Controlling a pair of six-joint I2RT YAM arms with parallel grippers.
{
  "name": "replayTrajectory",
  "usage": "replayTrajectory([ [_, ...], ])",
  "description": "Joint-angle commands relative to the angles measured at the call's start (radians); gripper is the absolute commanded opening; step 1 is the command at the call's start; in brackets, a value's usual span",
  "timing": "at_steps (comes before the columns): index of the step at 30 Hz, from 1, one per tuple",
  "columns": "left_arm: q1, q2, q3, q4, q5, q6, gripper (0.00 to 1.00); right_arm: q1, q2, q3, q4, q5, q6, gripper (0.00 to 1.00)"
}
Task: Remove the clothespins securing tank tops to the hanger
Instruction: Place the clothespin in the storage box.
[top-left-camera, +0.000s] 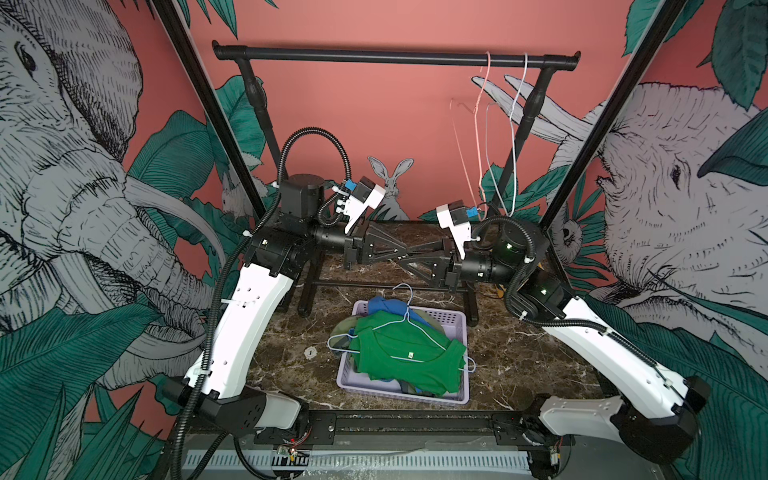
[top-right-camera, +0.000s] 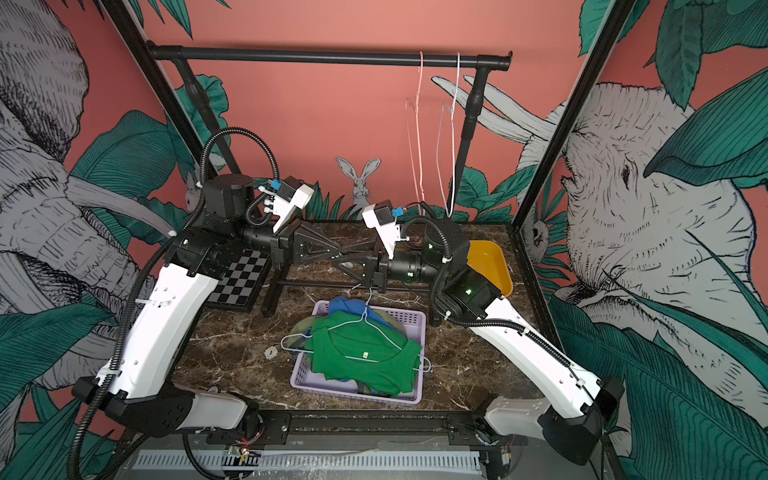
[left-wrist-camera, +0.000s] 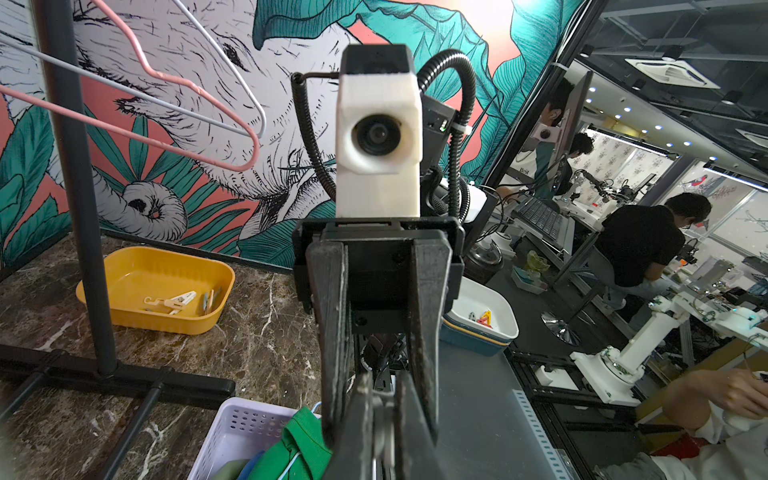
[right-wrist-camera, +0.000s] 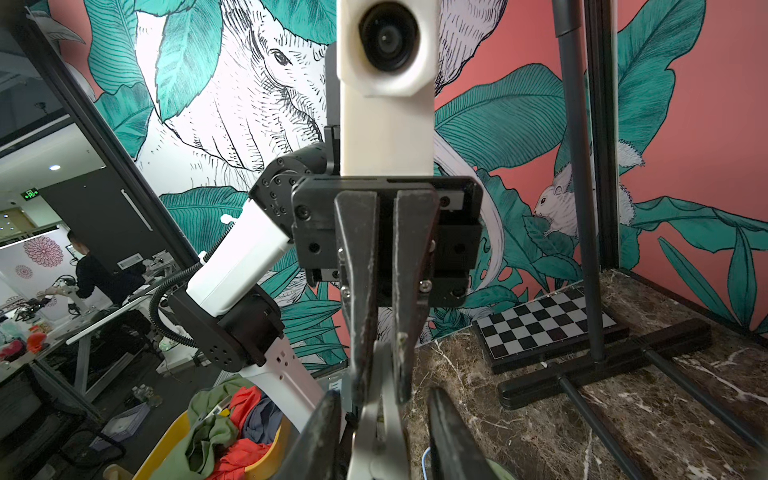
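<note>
Clothespin (right-wrist-camera: 380, 440), pale grey, is pinched in my left gripper (left-wrist-camera: 381, 388), whose fingers (right-wrist-camera: 361, 291) are pressed tight on it. Both my arms are up over the table (top-left-camera: 291, 365), behind the basket (top-left-camera: 446, 318), with the grippers pointing at each other tip to tip. My right gripper (right-wrist-camera: 383, 401) straddles the same clothespin. Its fingers (right-wrist-camera: 451, 436) stand narrow on either side, and from the right wrist view I see a slit beside the clip, so I would not call it gripped.

Tank tops lie heaped in the basket. The green top (top-left-camera: 415, 374) is uppermost with a wire hanger (top-left-camera: 407, 311) across it, and the blue top (top-left-camera: 384, 305) and olive top (top-left-camera: 341, 329) show underneath. A small pale speck sits on the hanger wire over the green cloth, too small for me to say it is a clip.

More clothespins (left-wrist-camera: 178, 300) lie in the yellow tray (left-wrist-camera: 145, 320) on the table near the rack foot. Two hangers (left-wrist-camera: 251, 156), pink and white, hang on the rack (top-left-camera: 374, 55).
</note>
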Motion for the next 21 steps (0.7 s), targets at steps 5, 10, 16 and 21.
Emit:
replayTrajectory([
  [5, -0.004, -0.031, 0.028, 0.009, 0.022, 0.004, 0.02, 0.007, -0.014, -0.011, 0.019, 0.009, -0.01, 0.33],
  [10, -0.004, -0.035, 0.028, 0.002, 0.025, 0.012, 0.02, 0.007, -0.013, -0.014, 0.015, 0.017, -0.014, 0.24],
  [16, -0.004, -0.033, 0.025, 0.002, 0.031, 0.012, 0.03, 0.007, -0.014, -0.02, 0.009, 0.03, -0.017, 0.13],
  [21, -0.004, -0.033, 0.023, 0.006, 0.04, 0.014, 0.3, 0.007, -0.014, -0.022, -0.002, 0.046, -0.023, 0.0],
])
